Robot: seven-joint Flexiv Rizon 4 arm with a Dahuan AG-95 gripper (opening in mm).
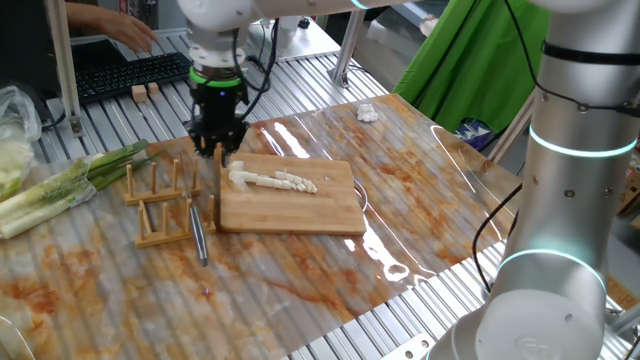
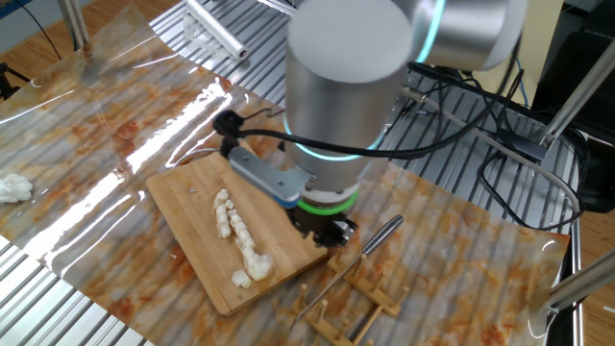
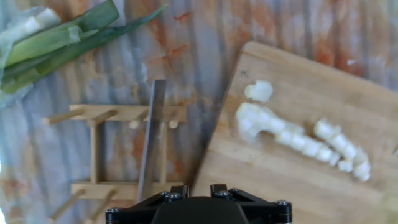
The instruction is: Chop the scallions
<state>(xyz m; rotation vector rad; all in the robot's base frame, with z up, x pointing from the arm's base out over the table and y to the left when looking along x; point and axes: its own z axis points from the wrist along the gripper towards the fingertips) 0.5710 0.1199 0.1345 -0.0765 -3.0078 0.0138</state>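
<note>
The scallions lie on the wooden cutting board as a row of short white segments, already cut through. In the one fixed view the row's long axis runs along the board's length, from the thicker chunk near the board's left end toward the board's middle. In the hand view the row slants down to the right, with one loose piece just above its thick end. The gripper hangs pointing straight down above the board's left edge, holding nothing. Its fingers seem to stand nearly closed, though no view shows the tips plainly. A grey knife lies on the wooden rack just beside the board's left edge. Leafy green stalks lie on the table well beyond the rack from the board.
</note>
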